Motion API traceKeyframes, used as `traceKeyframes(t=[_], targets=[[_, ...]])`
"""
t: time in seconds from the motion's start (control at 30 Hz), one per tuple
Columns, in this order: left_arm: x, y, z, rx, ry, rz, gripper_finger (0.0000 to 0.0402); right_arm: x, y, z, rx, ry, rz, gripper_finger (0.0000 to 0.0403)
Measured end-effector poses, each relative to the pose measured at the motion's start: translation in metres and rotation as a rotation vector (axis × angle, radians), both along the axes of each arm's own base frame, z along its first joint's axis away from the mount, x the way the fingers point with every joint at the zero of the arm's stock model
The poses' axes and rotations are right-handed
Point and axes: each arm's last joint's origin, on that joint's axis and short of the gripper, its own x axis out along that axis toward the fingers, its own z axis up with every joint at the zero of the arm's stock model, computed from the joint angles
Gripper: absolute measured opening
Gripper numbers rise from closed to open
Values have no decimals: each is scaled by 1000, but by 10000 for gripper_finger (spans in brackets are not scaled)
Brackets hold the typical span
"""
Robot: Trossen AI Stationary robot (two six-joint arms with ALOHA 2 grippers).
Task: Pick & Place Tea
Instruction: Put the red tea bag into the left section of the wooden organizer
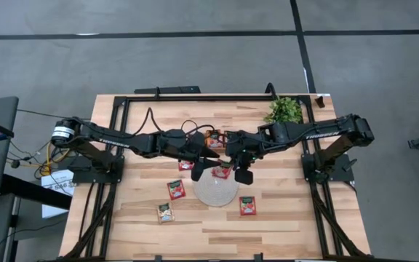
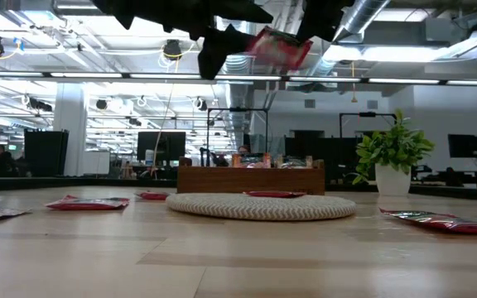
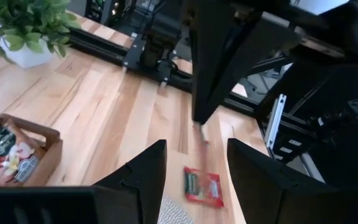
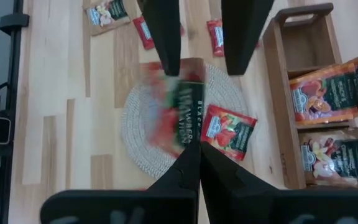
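A red tea sachet with a dark green band [image 4: 176, 118] is held high over the round mat [image 1: 215, 191] by my shut right gripper [image 4: 199, 146], which also shows in the high view [image 1: 240, 173]. My left gripper [image 3: 196, 144] is open. Its two fingers [image 4: 166, 37] stand on either side of the sachet's far end, with a gap showing in the left wrist view. One sachet [image 4: 229, 130] lies flat on the mat. Several more lie on the table [image 1: 176, 189], [image 1: 166, 212], [image 1: 247, 206]. My right gripper pinches the red sachet between its two fingers by one edge [image 4: 188, 142], coming from the table's right side and slanting down. The sachet is lifted clear and sticks out tilted from the fingers toward the left gripper [image 2: 280, 45]; it looks blurred.
The brown wooden tray [image 4: 278, 93] lies just beyond the mat, with sachets in two compartments [image 4: 328, 93]. A potted plant [image 1: 284, 110] stands at the far right corner. Both arms crowd the space above the mat; the table's near half has a few sachets on it.
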Motion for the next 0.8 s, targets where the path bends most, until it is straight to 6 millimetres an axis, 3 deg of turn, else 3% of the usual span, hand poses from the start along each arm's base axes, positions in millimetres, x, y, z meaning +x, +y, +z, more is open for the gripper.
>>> traceKeyframes(t=[0.8], targets=[[0, 0, -1, -7, 6, 6, 153, 3, 0, 2, 4, -33, 0, 0]])
